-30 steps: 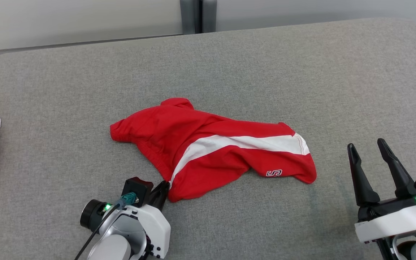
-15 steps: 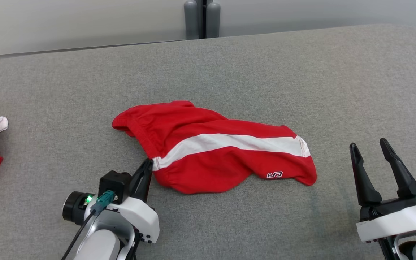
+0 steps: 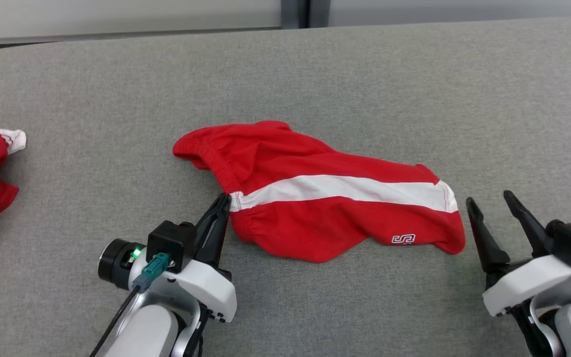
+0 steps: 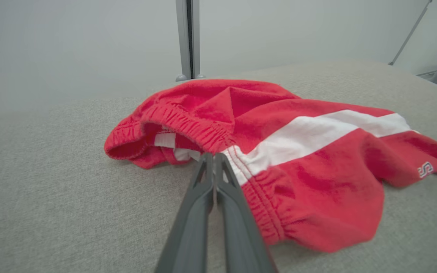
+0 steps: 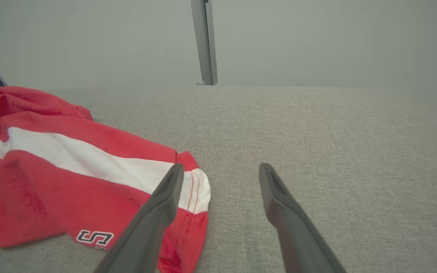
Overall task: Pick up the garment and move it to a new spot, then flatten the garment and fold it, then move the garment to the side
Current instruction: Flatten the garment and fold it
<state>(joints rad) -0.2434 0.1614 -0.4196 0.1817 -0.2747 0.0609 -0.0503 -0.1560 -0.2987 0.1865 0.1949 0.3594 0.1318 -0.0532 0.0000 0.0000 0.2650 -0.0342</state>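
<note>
Waistband corner of the garment [image 3: 315, 208] has been dragged outward by the left gripper [image 3: 224, 198]; its white stripe now lies straighter, though the camera has also shifted.

Head view: the red shorts lie mid-surface on the grey pad [image 3: 365, 74], still rumpled, so flattening appears under way. The right gripper [image 3: 488, 197] stands spread and empty just beside the leg hem.
Left wrist view: the fingers [image 4: 203, 189] are clamped on the elastic waistband at the stripe's end.
Right wrist view: the logo [image 5: 94, 237], a white-outlined stylised mark resembling an S, sits near the hem. No other writing is legible.
</note>
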